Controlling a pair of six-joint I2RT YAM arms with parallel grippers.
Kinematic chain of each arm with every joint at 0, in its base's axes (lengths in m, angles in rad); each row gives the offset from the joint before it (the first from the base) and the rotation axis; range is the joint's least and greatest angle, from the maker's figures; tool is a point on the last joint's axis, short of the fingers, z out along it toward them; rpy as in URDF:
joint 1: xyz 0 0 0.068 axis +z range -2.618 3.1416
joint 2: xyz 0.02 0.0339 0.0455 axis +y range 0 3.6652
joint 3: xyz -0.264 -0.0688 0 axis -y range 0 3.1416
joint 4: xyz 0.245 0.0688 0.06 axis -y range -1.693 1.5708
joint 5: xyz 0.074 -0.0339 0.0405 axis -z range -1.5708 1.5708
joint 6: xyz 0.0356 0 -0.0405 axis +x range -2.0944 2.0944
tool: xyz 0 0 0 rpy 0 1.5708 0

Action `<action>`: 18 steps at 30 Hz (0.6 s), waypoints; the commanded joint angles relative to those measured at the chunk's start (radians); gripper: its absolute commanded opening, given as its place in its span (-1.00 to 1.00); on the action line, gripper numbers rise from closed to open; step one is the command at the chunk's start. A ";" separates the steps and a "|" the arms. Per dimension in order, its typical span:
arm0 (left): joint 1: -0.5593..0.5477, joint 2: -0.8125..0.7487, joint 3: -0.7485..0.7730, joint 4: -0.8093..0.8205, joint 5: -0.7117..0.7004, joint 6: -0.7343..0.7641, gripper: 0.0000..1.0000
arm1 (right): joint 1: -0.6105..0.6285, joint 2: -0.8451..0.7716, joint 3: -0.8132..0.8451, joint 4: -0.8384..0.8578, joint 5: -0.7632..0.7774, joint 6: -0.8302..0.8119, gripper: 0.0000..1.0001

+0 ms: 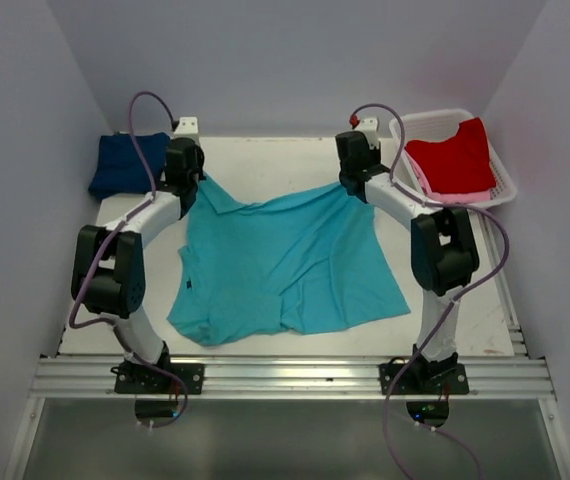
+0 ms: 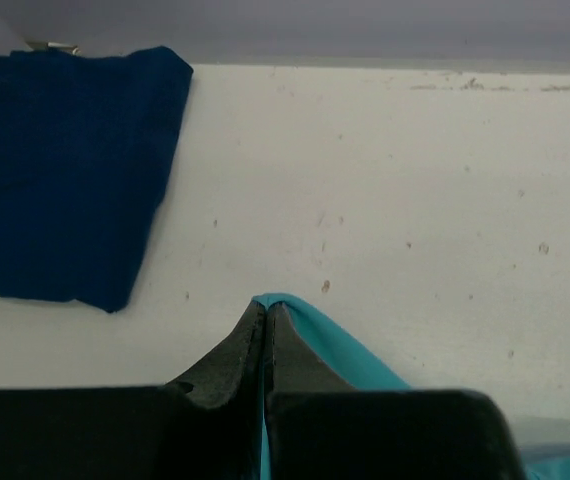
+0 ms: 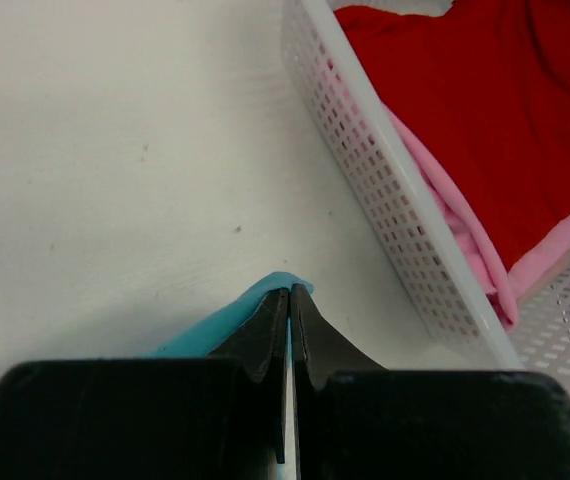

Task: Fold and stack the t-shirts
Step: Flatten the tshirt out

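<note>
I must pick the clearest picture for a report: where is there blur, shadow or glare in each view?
Top view: soft, even light, no glare, faint shadows; the teal shirt is clear. Left wrist view: the left fingers are out of focus, the navy shirt is sharper. Right wrist view: the right fingers are blurred too, the holes of the basket are distinct.

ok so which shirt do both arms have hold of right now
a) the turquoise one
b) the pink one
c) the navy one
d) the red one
a: the left fingers and the right fingers are each pinched shut on a far corner of the turquoise t-shirt. The navy t-shirt lies apart at the far left, and the red t-shirt sits in the white basket.
</note>
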 commanded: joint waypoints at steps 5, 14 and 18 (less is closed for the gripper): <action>0.058 0.215 0.290 0.032 0.063 -0.036 -1.00 | -0.096 0.162 0.235 -0.016 -0.007 0.006 -1.00; 0.109 0.453 0.508 0.000 0.122 -0.071 -1.00 | -0.145 0.349 0.454 -0.024 -0.028 -0.023 -1.00; 0.115 0.527 0.575 -0.003 0.141 -0.079 -1.00 | -0.145 0.430 0.552 -0.032 -0.033 -0.026 -1.00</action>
